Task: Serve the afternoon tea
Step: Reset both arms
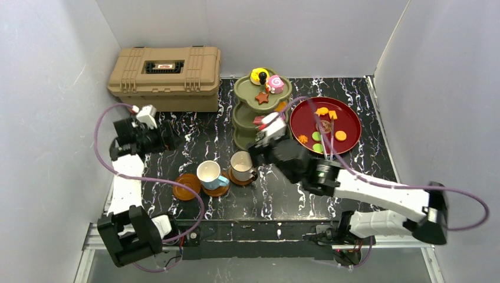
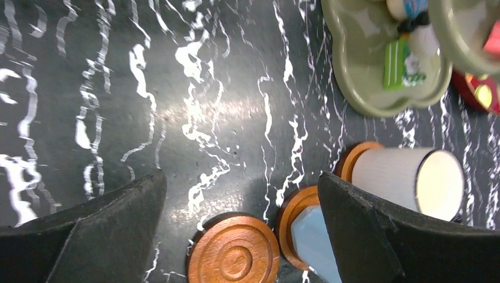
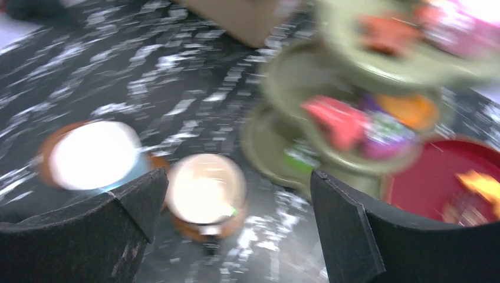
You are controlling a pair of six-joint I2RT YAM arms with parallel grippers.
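Green pastry (image 2: 396,63), lowest tier (image 2: 359,41), hidden from above

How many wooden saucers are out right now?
3, in a row: the empty saucer leftmost, the second saucer under the white-and-blue cup, the third saucer under the white mug. None looks hidden.

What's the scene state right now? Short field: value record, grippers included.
stand: olive-green three-tier stand, back centre, toy pastries on its tiers
mug: white mug on a wooden saucer
cup: white-and-blue cup on a second saucer, left of the mug
spare: empty saucer, leftmost
plate: dark-red plate right of the stand, more pastries on it
toolbox: tan toolbox, back left, lid shut
left gripper: open, empty, above the table
right gripper: open, empty, beside the stand
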